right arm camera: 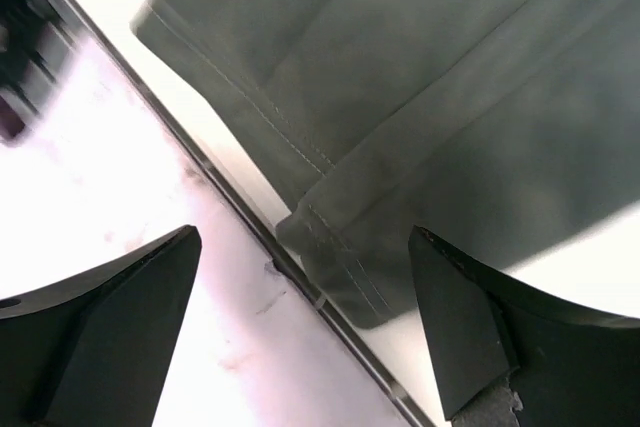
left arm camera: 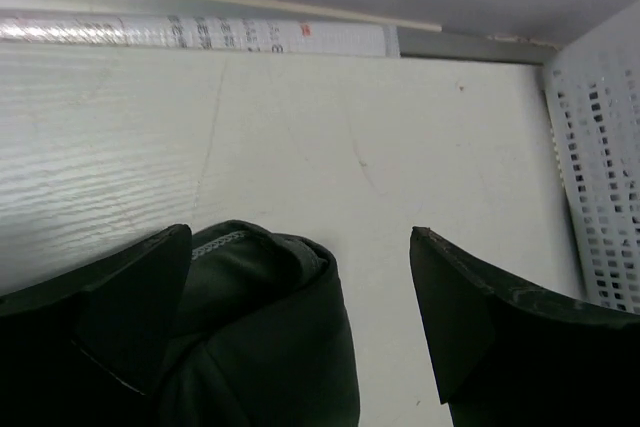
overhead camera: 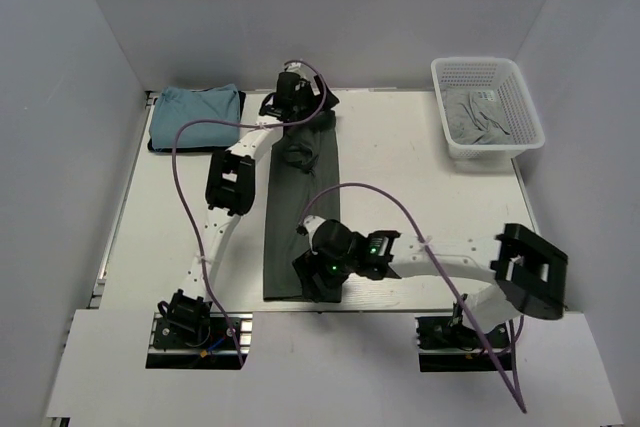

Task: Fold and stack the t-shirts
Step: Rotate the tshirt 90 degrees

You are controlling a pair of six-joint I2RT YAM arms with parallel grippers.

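Dark grey-green t-shirt (overhead camera: 300, 227), folded into a long strip, centre of surface (overhead camera: 400, 162), lying 12 to 6 o'clock.
Left tool (left arm camera: 300, 239) spread wide at the bunched 12 o'clock end; right tool (right arm camera: 305, 237) spread wide over the 6 o'clock hem. Teal t-shirt (overhead camera: 195, 115) folded at 10 o'clock. Pale grey t-shirts (overhead camera: 478, 119) in white basket (overhead camera: 478, 63) at 2 o'clock.

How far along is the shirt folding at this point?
Done: one teal shirt lies folded at the back left. In hand: the dark shirt is folded into a long strip mid-table, with the left gripper open at its far end and the right gripper open over its near hem. Left: folding that strip short, stacking it, and the grey shirts in the basket.
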